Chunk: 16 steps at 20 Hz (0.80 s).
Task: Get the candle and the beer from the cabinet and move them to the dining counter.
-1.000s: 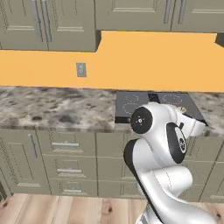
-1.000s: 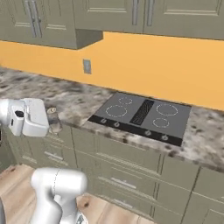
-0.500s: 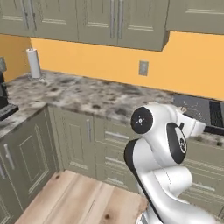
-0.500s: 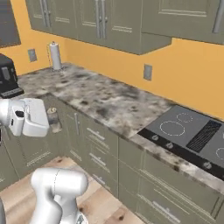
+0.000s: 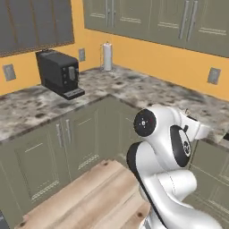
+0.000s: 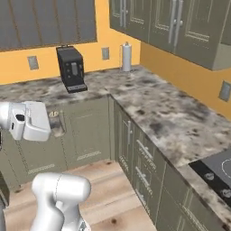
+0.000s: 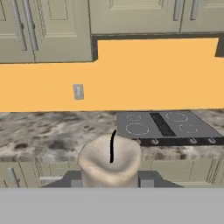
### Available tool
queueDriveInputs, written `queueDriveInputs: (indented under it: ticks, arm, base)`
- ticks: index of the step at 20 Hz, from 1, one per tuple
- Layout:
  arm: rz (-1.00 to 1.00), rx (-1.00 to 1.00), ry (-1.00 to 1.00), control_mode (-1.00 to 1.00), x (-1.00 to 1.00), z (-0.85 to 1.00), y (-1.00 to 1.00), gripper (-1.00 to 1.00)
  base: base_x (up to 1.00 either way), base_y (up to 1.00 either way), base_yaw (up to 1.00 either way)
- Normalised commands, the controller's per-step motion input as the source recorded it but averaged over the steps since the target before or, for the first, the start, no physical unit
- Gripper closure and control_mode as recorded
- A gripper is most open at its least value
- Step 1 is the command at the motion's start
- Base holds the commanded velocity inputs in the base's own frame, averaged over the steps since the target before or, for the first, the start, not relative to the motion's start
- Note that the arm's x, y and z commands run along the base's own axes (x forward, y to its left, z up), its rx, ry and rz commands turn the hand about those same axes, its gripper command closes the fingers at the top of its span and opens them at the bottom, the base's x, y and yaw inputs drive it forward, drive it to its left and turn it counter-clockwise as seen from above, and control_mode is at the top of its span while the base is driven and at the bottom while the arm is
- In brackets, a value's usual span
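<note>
Clamped between the gripper's two dark fingertips, the candle: pale, stubby, with a black wick, close under the hand camera and cut off at its base by the fingers. Held out in front of the granite worktop, level with the black cooktop behind it. Above, an orange wall with a grey outlet, then grey-beige wall cabinets, doors shut, tops cropped. From the base views, a corner of the same kitchen: black coffee machine and paper towel roll on the worktop. Hand in plain view at the left of the right base view; a small pale shape at the hand too small to make out.
</note>
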Motion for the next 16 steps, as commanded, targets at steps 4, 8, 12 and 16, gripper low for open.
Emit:
queueDriveInputs:
  ticks: [4,8,12,16]
  arm:
    - [0.00,0.00,0.00,1.00,0.00,0.00,0.00,1.00]
    - [0.00,0.00,0.00,1.00,0.00,0.00,0.00,1.00]
    - [0.00,0.00,0.00,1.00,0.00,0.00,0.00,1.00]
    - [0.00,0.00,0.00,1.00,0.00,0.00,0.00,1.00]
  base:
    - [-0.02,-0.02,0.67]
    - [0.00,0.00,0.66]
    - [0.00,0.00,0.66]
    - [-0.07,0.00,0.67]
